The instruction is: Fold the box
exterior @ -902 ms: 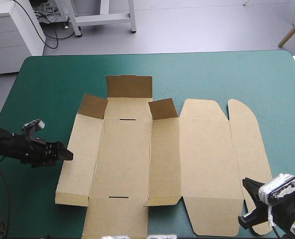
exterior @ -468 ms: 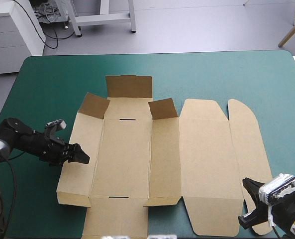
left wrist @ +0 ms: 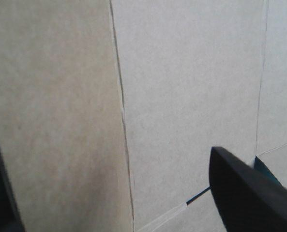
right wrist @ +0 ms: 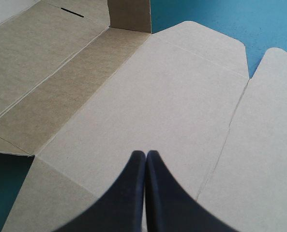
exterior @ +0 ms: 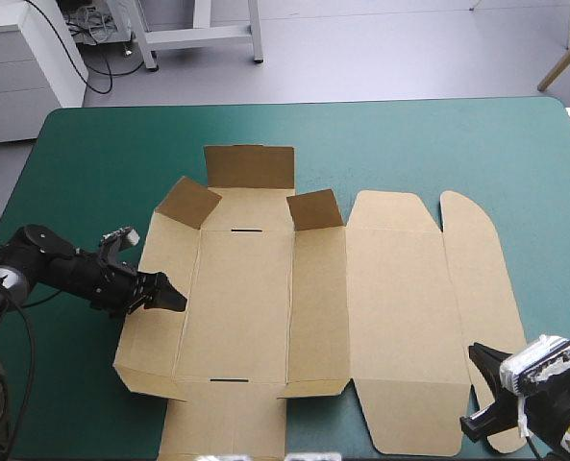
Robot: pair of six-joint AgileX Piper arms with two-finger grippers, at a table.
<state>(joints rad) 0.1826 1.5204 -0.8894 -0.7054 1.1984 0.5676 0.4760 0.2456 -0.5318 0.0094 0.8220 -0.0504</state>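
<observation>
Just one brown box (exterior: pixel 313 317) is counted here; three flaps (exterior: pixel 249 166) are seen raised at its far end, plus two thin slits (exterior: pixel 247 230); two grippers are tallied, left gripper (exterior: pixel 174 301) and right gripper (right wrist: pixel 146 159); one table (exterior: pixel 409 144).

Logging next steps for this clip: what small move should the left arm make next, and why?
Probably shut the left gripper on the left wall panel of the box, ready to raise it: its fingers stand open at that panel, which looks barely lifted off the table.
</observation>
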